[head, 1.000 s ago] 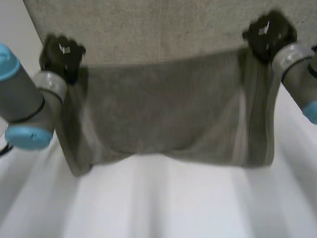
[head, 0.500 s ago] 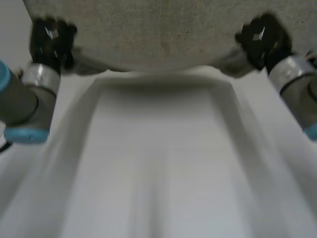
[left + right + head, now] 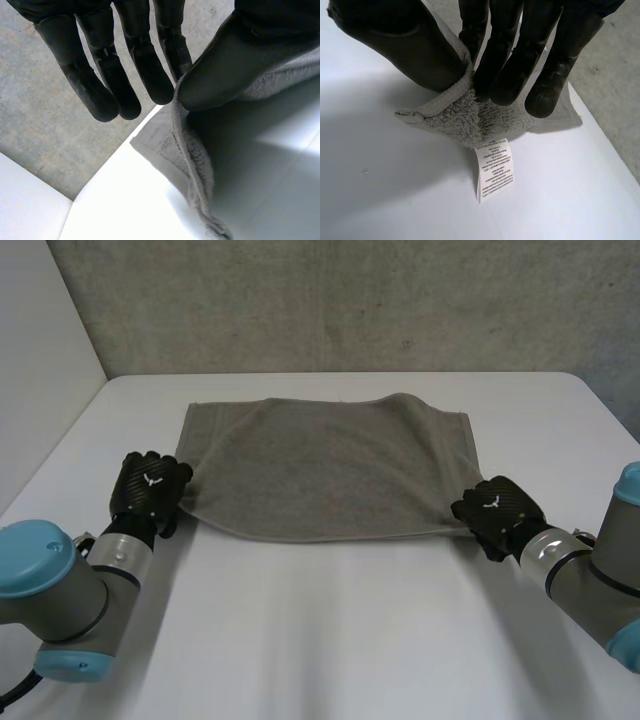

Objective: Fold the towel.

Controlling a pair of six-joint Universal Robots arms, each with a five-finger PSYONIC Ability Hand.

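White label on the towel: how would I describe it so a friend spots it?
On the white table lies a grey terry towel. Follow its near edge to the corner pinched by the right robot hand; a small white printed label sticks out from that corner, past the fingertips. Nothing else on the plain grey cloth is white or printed.

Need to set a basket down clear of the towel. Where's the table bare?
Bare: the wide table stretch between the towel's near edge and the arms; a narrower strip between its far edge and the wall. Crowded: its near corners, pinched by the left robot hand and right robot hand.
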